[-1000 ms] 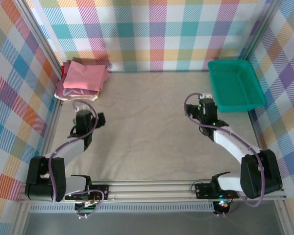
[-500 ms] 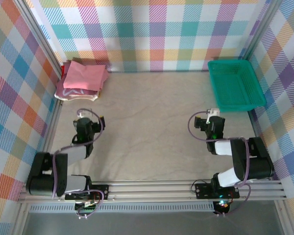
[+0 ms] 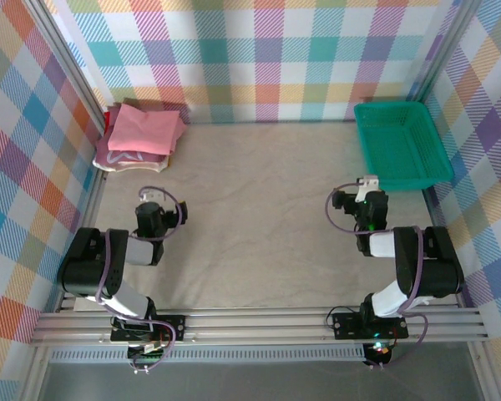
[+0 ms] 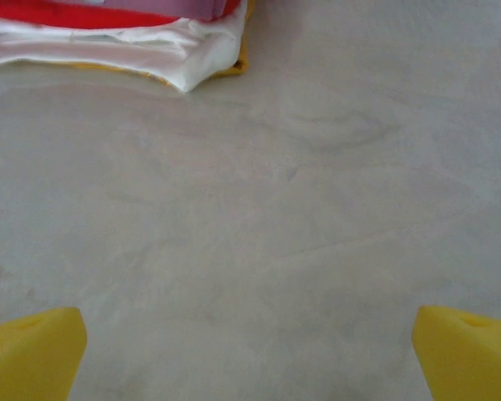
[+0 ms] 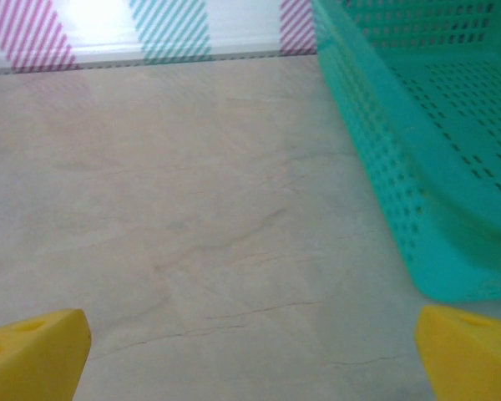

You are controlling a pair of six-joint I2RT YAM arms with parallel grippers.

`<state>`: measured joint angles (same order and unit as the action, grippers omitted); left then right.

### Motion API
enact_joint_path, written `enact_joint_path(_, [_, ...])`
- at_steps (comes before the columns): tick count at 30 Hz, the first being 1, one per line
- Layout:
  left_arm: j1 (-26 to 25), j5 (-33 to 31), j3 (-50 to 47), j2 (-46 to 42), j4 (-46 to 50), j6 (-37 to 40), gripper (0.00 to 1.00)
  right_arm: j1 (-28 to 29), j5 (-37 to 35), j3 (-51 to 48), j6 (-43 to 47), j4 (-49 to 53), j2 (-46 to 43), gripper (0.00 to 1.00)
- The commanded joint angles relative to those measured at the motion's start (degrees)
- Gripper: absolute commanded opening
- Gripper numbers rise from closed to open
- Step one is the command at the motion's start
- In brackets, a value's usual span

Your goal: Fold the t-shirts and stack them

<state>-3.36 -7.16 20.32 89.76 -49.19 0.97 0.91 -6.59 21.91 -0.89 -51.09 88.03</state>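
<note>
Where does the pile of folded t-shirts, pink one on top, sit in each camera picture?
Top external: pile of folded t-shirts in the far left corner.
Left wrist: its cream and red layers at the top left edge.
Right wrist: faces the green plastic mesh basket, on the right.
Shared landmark: the wrinkled beige table cover.

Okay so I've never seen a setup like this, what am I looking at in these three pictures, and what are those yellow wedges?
These are two robot arms bolted to the near edge of a table. The wide picture looks down from above: left arm, right arm. The other two come from a camera on each wrist; the yellow wedges are the fingertips of the left gripper and right gripper, both open, holding nothing. On the table: a stack of folded t-shirts in the far left corner and a green mesh basket at far right.
</note>
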Motion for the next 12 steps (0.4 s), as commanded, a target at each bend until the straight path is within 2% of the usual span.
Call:
enact_joint_path(1, [-0.33, 0.66, 3.58, -0.17, 2.67, 0.04, 1.00, -0.25, 2.11, 0.58, -1.43, 1.85, -0.32, 1.00])
enact_joint_path(12, [-0.52, 0.48, 3.17, -0.36, 2.12, 0.13, 1.00, -0.03, 4.61, 1.24, -0.16, 2.76, -0.20, 1.00])
